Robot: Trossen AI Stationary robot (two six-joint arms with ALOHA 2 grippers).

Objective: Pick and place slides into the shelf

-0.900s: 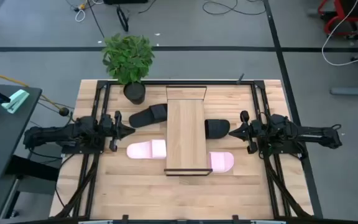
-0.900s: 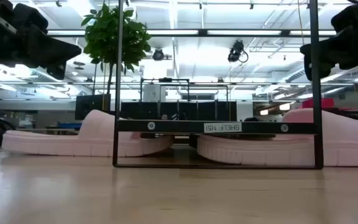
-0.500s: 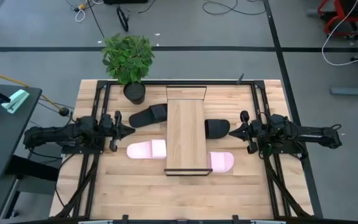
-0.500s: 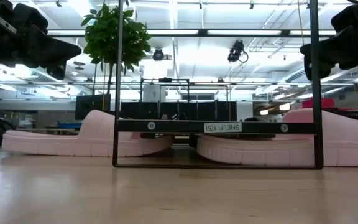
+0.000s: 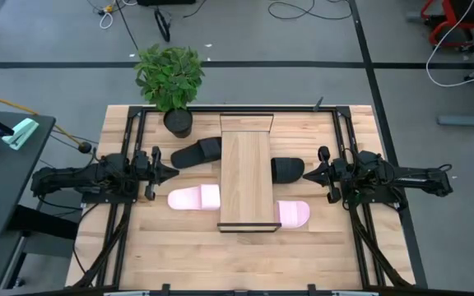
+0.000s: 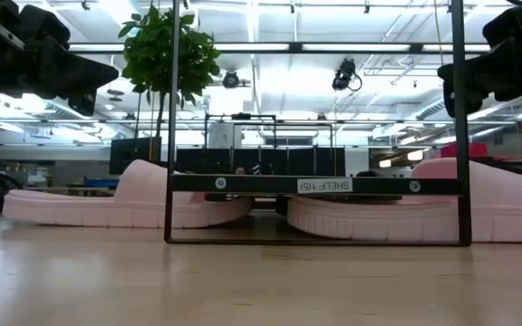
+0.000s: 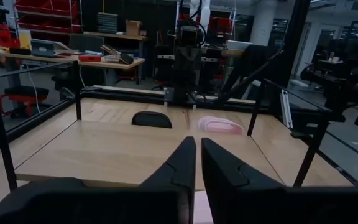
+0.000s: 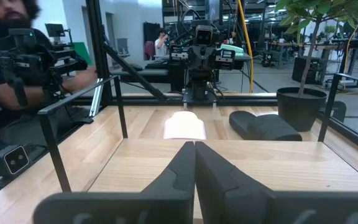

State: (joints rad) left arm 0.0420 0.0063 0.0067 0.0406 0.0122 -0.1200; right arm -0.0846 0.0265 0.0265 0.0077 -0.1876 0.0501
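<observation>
The shelf (image 5: 245,173), a long light-wood rack with black edging, stands mid-table. Four slides lie on the tabletop, each reaching under the shelf's top board at one end. A black one (image 5: 197,153) and a pink one (image 5: 192,198) stick out on its left. Another black one (image 5: 287,170) and another pink one (image 5: 295,214) stick out on its right. My left gripper (image 5: 171,174) hovers shut, left of the shelf, between the two left slides. My right gripper (image 5: 309,174) hovers shut on the right, beside the black slide. In the low view both pink slides (image 6: 125,201) (image 6: 415,206) rest flat on their soles.
A potted plant (image 5: 171,82) stands at the table's far left, close to the left black slide. Black frame rails (image 5: 130,156) (image 5: 354,156) run along both table sides. Bare wood (image 5: 245,259) lies near the front edge. A person (image 8: 17,62) shows beyond the table in the right wrist view.
</observation>
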